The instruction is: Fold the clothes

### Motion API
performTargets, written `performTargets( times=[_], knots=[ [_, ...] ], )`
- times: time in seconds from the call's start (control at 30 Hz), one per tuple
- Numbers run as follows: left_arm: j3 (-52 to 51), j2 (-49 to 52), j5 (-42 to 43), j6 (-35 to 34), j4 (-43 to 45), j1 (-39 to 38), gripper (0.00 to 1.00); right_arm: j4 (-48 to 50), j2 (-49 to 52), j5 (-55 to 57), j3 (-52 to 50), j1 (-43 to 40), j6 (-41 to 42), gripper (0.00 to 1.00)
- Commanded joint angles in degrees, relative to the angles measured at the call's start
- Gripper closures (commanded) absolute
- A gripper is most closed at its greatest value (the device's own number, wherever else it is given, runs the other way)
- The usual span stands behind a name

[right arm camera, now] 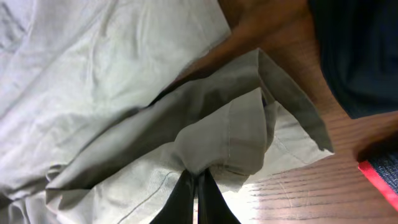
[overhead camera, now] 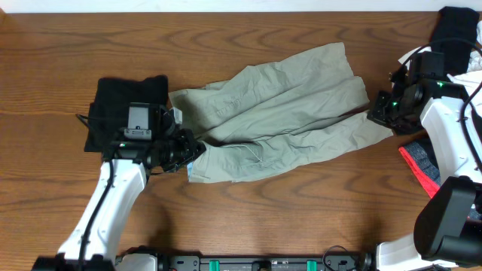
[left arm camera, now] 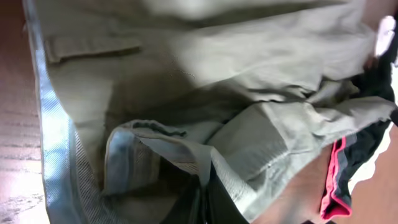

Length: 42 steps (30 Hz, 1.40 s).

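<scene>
Shorts spread rumpled at table centre. Left gripper pinched on waistband, table left; right gripper pinched on leg hem, table right. Cloth judged light, limp; seamed edges best gripped.

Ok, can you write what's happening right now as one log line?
task: fold clothes | left claw: shut on shorts waistband | right claw: shut on shorts leg hem

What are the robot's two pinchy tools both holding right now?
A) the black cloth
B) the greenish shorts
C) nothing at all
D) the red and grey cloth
B: the left tool is shut on the waistband end of the shorts, and the right tool is shut on a folded leg hem at the other end.
</scene>
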Motion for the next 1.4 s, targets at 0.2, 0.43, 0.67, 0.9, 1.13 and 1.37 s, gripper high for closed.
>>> performTargets(
  times=[0.2,0.43,0.67,0.9,1.13,1.37],
  knots=[
    [6.54,-12.52,-17.09,3.08,0.98,1.36,0.94,1.77,-4.87,-1.64,2.19,0.74,-3.3,0.99],
    [6.64,-12.46,-17.81,2.62,1.66,2.91,0.94,4.33,-4.92,-1.62,2.58,0.74,-2.84,0.99],
    [6.43,-9.51,-9.6,2.62,-8.66,2.91,0.6,3.54,-4.92,-1.46,2.58,0.74,-2.82,0.99],
    [6.4,-1.99,1.38,2.64,-13.07,2.91,0.43,2.19,-4.92,-1.46,2.58,0.74,-2.8,0.99],
    [6.4,6.4,1.73,3.34,-13.07,2.91,0.42,1.44,-4.92,-1.46,2.58,0.74,-2.82,0.99],
    [6.4,12.28,6.95,4.52,-10.97,2.91,0.54,1.4,-4.92,-1.46,2.58,0.74,-2.82,0.99]
  ],
)
